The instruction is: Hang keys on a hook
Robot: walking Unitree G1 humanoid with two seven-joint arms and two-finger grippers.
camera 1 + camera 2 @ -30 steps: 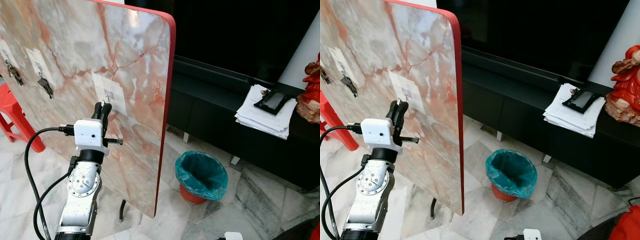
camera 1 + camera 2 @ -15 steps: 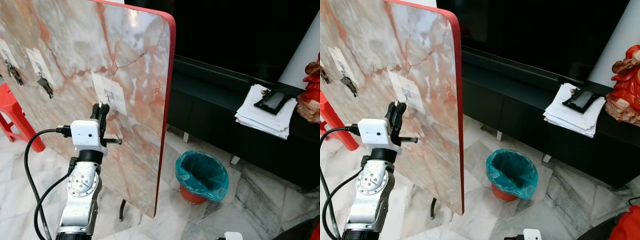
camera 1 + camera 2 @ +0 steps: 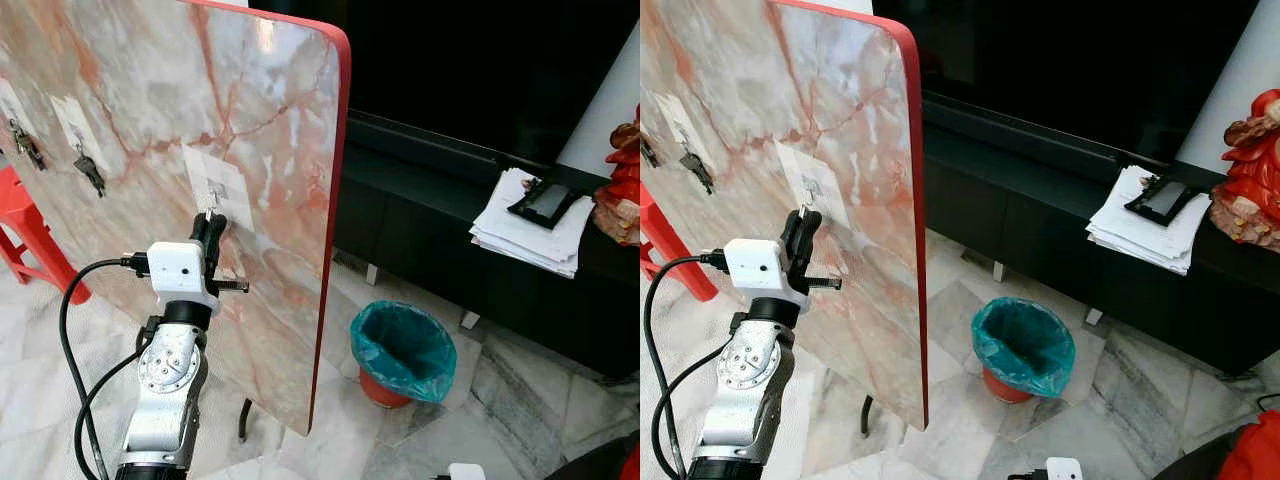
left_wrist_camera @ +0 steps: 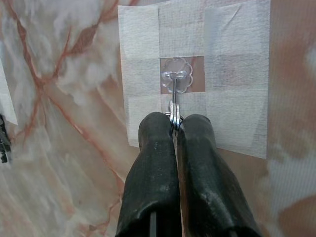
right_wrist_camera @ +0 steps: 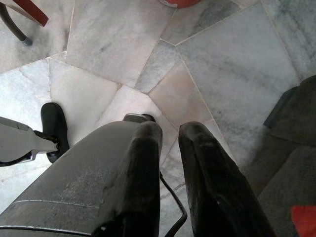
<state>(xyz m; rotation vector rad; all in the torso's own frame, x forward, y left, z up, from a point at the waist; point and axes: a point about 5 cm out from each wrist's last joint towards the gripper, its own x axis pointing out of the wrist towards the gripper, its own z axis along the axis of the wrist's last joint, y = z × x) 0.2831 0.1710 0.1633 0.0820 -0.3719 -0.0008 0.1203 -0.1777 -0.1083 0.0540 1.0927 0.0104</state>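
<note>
keys (image 4: 174,116): thin metal ring, mostly hidden | left gripper (image 4: 175,129): jaws closed on keys, just below clear hook (image 4: 176,80) | right gripper (image 5: 168,136): jaws slightly apart, idle

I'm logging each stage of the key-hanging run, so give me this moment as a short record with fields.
Left gripper: raised to the marble board, fingers shut on the key ring
Key ring: just under the clear hook, touching its stem; whether it is hooked on cannot be told
Hook: stuck on a white taped patch
Other hooks: further left on the board, keys hang from both
Right gripper: idle, pointing at the floor, fingers slightly apart
Nearby: bin with green liner
</note>
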